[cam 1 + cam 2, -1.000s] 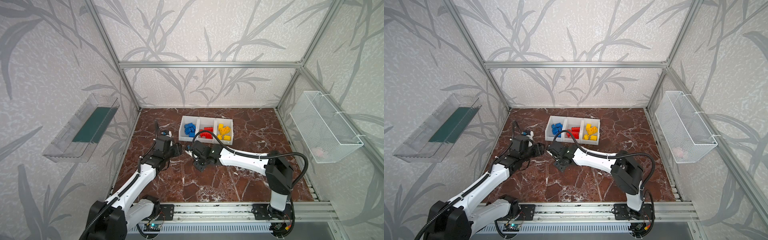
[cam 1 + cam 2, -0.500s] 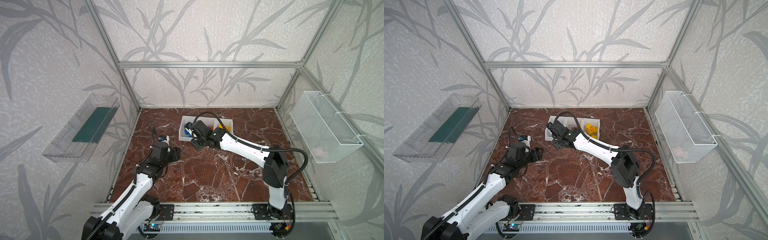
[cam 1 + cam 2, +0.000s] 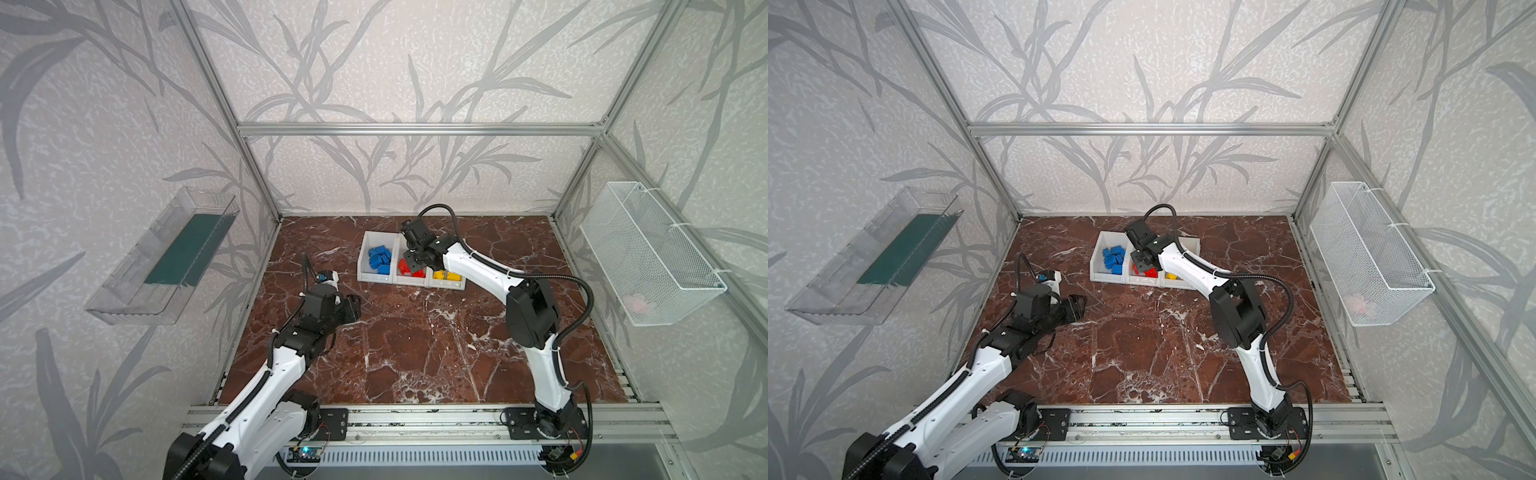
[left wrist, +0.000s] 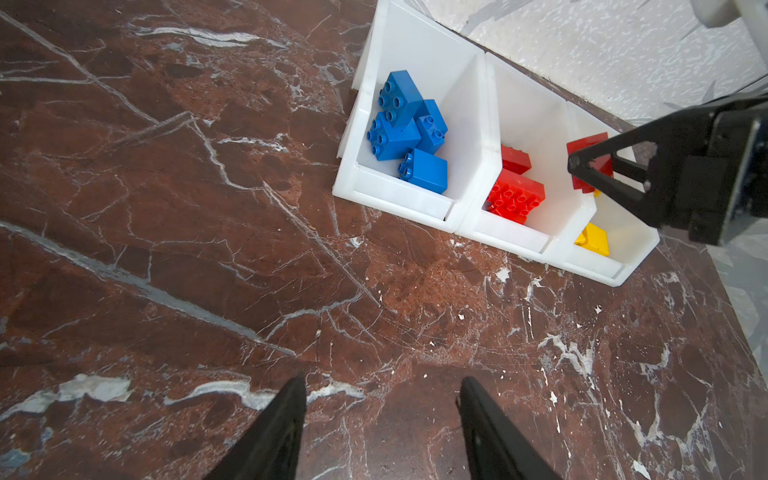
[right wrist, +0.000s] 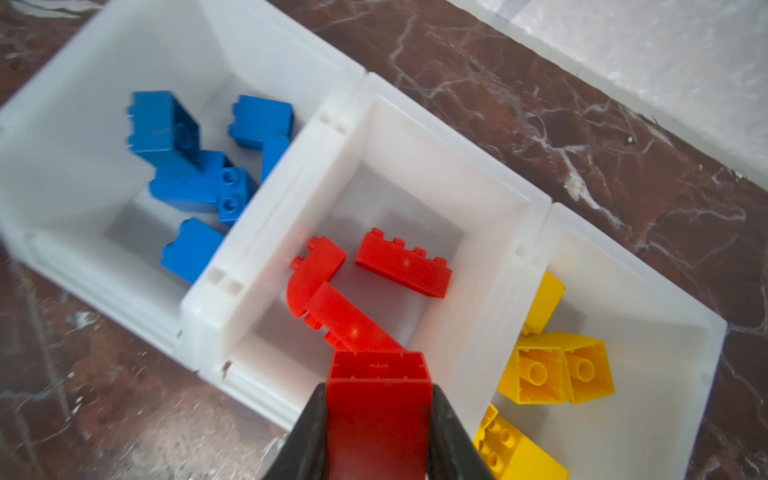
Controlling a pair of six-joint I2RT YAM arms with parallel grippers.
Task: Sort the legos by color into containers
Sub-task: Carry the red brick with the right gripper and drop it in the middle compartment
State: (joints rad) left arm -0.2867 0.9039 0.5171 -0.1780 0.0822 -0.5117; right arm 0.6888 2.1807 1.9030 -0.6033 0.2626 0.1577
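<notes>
1. Fingers (image 5: 309,432) of the right gripper (image 5: 378,388) are pinched tight on a red brick (image 5: 378,374), and it hangs over the near end of the middle bin (image 5: 436,166)!
2. Containers (image 3: 374,277) sit in a row close to the worktop's (image 3: 415,353) far edge, about midway along it.
3. Blue legos (image 3: 380,258) lie in the bin nearest the left edge, red legos (image 3: 404,266) in the middle, yellow legos (image 3: 446,275) nearest the right edge (every colour apart, neat work).
4. Left gripper (image 4: 381,380) hovers over bare marble nearer the left edge, well apart from the bins, jaws part-way open, nothing between them.
</notes>
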